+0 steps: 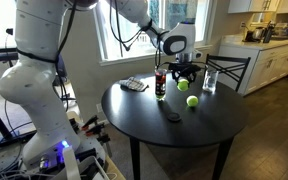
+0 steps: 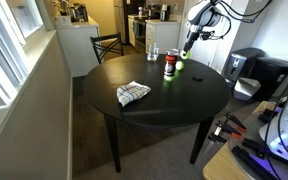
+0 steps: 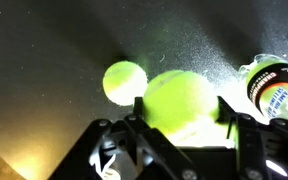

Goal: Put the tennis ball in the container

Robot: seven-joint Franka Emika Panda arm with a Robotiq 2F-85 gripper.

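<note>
Gripping the tennis ball [image 3: 181, 100] between its two dark fingers [image 3: 231, 112], the pincer [image 3: 181, 118] fills the lower part of the wrist view, jaws closed against the ball's sides. Just beside the held ball, on the side away from the container [image 3: 274, 88], the second ball [image 3: 125, 82] lies on the dark table [image 3: 44, 60]. The container shows at the right edge, red band and label visible.

In an exterior view the pincer [image 1: 183, 74] hangs from the white arm [image 1: 134, 15], with the tennis ball [image 1: 182, 86] in it just beside the container [image 1: 160, 84], at about the can's mid-height. The second ball [image 1: 192, 101] rests on the table [image 1: 184, 128] near the container, a clear glass [image 1: 210, 82] stands beyond the pincer, and a checked cloth [image 1: 133, 86] lies on the container's opposite side.

In an exterior view the pincer [image 2: 187, 50] holds the tennis ball [image 2: 181, 66] in the air, clear of the container [image 2: 170, 65]. The second ball [image 2: 168, 80] sits on the table [image 2: 189, 100] just behind the container; the glass [image 2: 152, 53] is behind it and the cloth [image 2: 133, 93] well apart.
</note>
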